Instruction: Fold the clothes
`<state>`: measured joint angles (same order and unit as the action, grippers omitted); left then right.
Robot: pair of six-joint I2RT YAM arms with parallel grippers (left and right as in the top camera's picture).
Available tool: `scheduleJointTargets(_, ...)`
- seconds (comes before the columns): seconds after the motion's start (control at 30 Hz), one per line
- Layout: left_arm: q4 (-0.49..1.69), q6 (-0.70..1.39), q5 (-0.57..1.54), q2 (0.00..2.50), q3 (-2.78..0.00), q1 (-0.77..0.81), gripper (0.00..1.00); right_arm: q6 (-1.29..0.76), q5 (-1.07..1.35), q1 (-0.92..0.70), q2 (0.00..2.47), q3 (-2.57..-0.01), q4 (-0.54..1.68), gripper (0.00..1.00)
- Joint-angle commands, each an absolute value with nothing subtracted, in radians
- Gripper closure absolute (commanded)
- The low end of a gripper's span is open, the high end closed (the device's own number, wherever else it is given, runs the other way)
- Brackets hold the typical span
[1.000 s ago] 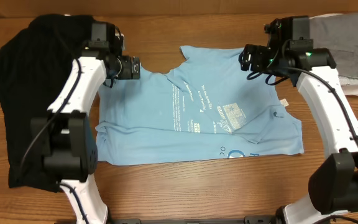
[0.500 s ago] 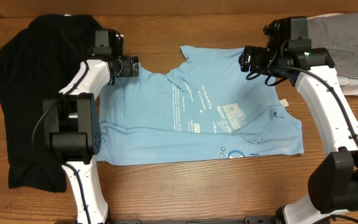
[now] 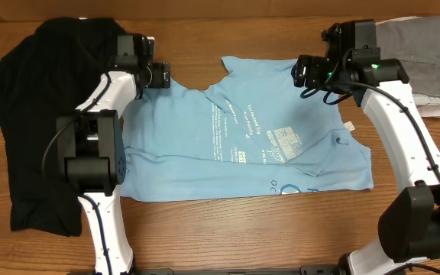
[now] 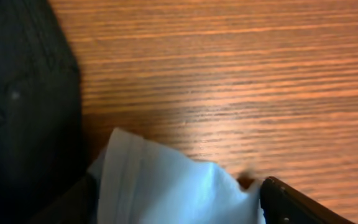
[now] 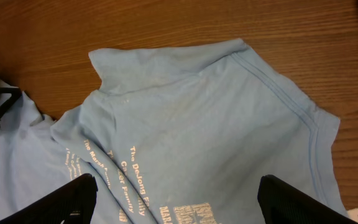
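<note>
Left gripper (image 3: pixel 161 76), fingers wide apart, straddles a far-left edge of the blue T-shirt (image 3: pixel 243 137); whether it pinches the cloth I cannot tell. My right gripper (image 3: pixel 303 73) hangs open and empty over its far right part. T-shirt spread mid-tabletop (image 3: pixel 243 229); black shirt (image 3: pixel 37 114) heaped along the left edge; grey cloth (image 3: pixel 418 42) in the far right corner.

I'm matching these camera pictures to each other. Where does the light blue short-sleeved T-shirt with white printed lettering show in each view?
Overhead: the light blue T-shirt lies spread across the middle of the table.
Left wrist: only a bunched edge of it shows, at bottom centre.
Right wrist: it fills most of the frame, below a strip of bare wood.
Shared landmark: the wood-grain table, also bare along the top of both wrist pictures.
</note>
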<state>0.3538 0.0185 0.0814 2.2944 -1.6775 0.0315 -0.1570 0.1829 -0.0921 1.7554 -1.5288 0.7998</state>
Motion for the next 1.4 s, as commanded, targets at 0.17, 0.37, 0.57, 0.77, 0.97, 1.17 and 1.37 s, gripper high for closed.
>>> scheduleJointTargets(0.17, 0.416, 0.007, 0.100, 2.312, -1.812, 0.046, 0.14, -0.160, 0.184, -0.095, 1.755, -1.548, 0.789, 0.13)
scheduleJointTargets(0.37, 0.419, 0.007, 0.101, 2.347, -1.812, 0.046, 0.16, -0.160, 0.184, -0.095, 1.755, -1.548, 0.787, 0.13)
scheduleJointTargets(0.57, 0.398, 0.006, 0.094, 2.378, -1.812, 0.046, 0.15, -0.160, 0.184, -0.095, 1.755, -1.548, 0.788, 0.13)
scheduleJointTargets(0.77, 0.364, 0.007, 0.099, 2.415, -1.812, 0.047, 0.25, -0.160, 0.184, -0.095, 1.755, -1.548, 0.787, 0.14)
scheduleJointTargets(0.97, 0.366, 0.024, 0.099, 2.412, -1.816, 0.046, 0.72, -0.160, 0.184, -0.095, 1.755, -1.548, 0.764, 0.20)
scheduleJointTargets(1.17, 0.421, 0.088, 0.103, 2.407, -1.837, 0.046, 0.96, -0.160, 0.183, -0.095, 1.755, -1.548, 0.713, 0.25)
scheduleJointTargets(1.37, 0.657, 0.153, 0.105, 2.354, -1.965, 0.046, 0.96, -0.159, 0.146, -0.094, 1.773, -1.548, 0.661, 0.25)
